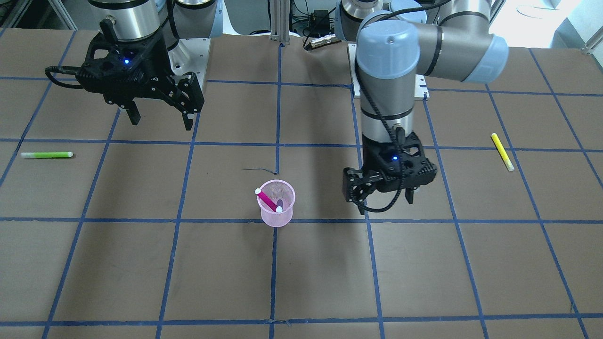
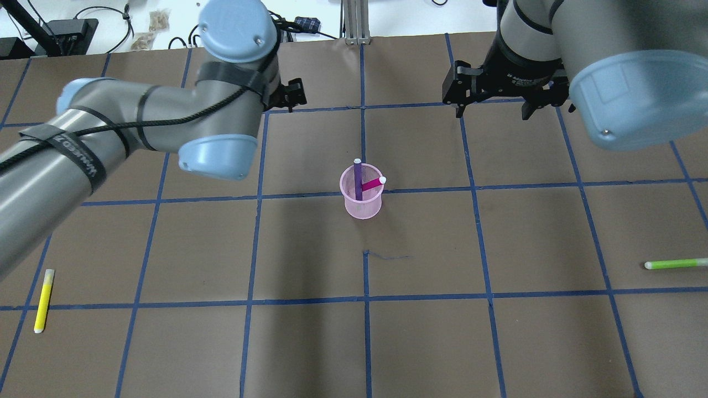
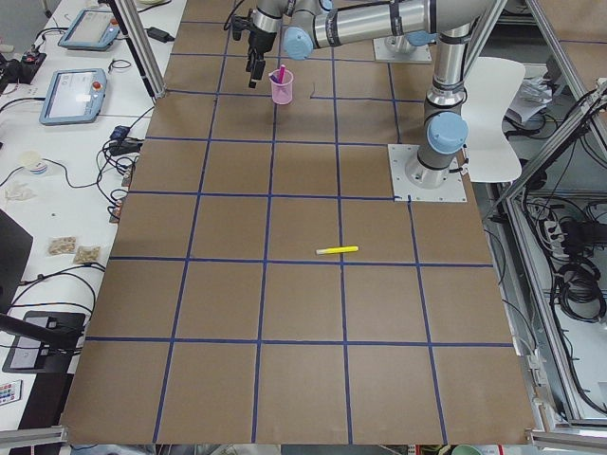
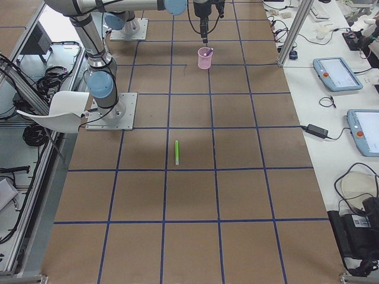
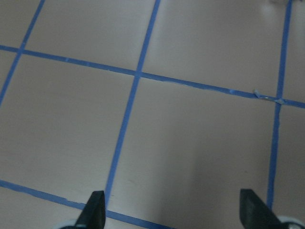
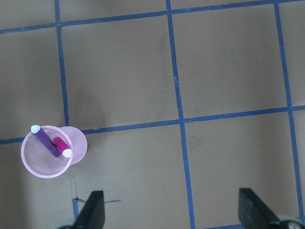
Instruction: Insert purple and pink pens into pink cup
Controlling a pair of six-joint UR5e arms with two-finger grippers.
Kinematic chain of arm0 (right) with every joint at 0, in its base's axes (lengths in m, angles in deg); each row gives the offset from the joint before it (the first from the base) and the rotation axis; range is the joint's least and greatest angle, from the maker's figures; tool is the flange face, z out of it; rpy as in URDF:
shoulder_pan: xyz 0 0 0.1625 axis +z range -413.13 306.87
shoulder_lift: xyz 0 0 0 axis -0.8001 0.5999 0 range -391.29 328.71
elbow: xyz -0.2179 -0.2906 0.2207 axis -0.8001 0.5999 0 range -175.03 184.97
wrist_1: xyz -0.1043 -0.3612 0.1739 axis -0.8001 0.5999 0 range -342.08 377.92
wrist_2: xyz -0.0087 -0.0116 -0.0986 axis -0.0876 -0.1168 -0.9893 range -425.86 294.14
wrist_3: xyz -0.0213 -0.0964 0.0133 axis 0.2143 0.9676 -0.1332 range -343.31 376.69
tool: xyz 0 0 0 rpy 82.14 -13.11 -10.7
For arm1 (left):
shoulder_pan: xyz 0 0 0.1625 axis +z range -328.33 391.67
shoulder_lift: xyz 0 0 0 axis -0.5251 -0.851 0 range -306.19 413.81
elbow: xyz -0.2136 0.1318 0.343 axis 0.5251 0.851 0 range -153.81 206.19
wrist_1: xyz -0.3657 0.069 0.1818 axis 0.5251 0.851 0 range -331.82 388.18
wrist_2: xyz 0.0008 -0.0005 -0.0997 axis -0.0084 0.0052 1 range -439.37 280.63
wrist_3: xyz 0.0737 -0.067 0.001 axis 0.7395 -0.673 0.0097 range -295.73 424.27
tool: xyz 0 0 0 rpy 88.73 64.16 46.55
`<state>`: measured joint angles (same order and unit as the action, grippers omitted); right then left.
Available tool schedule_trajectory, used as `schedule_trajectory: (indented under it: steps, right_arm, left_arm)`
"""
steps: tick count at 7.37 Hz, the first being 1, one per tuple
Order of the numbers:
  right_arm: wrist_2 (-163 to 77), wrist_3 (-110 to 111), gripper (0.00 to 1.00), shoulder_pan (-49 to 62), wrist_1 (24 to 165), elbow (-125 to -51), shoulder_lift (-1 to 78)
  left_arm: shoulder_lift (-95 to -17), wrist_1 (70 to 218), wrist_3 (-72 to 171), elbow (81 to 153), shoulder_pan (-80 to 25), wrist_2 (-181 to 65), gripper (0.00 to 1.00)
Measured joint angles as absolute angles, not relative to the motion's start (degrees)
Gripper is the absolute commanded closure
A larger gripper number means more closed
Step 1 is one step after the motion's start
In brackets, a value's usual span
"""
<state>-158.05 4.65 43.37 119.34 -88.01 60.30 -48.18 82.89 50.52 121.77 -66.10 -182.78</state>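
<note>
- The pink cup (image 2: 362, 205) stood upright near the middle of the table (image 2: 310, 342), at a crossing of the blue tape lines, and both of the task's pens were inside it.
- The purple pen (image 2: 358, 179) and the pink pen (image 2: 373, 183) each leaned on the rim with a white cap poking above it. The cup is much wider than a pen, so neither could stand straight.
- The left gripper (image 1: 380, 197) hung well above bare table, near the cup but not touching it. Its jaws were spread wide and empty (its wrist view showed only brown paper and tape between the fingertips).
- The right gripper (image 1: 161, 117) hung higher and well apart from the cup, its jaws also wide open and holding nothing. Its wrist camera looked down on the cup off to one side.
- With both pens in the cup and both grippers empty, I judged the task done. The arms sat clear of the cup, which probably guarded against tipping such a light thing.
- A green pen (image 1: 47, 155) and a yellow pen (image 1: 502, 151) lay flat near opposite ends of the table, well apart from the cup. The task does not name them.
</note>
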Motion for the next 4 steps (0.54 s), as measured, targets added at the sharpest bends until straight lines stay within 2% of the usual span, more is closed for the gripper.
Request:
schedule_trajectory:
  steps: [4]
  right_arm:
    - [-158.1,4.7,0.0,43.4,119.3,-88.0,60.3]
  left_arm:
    - [-44.2,98.0,59.3,120.4,-56.3,-176.0,0.0]
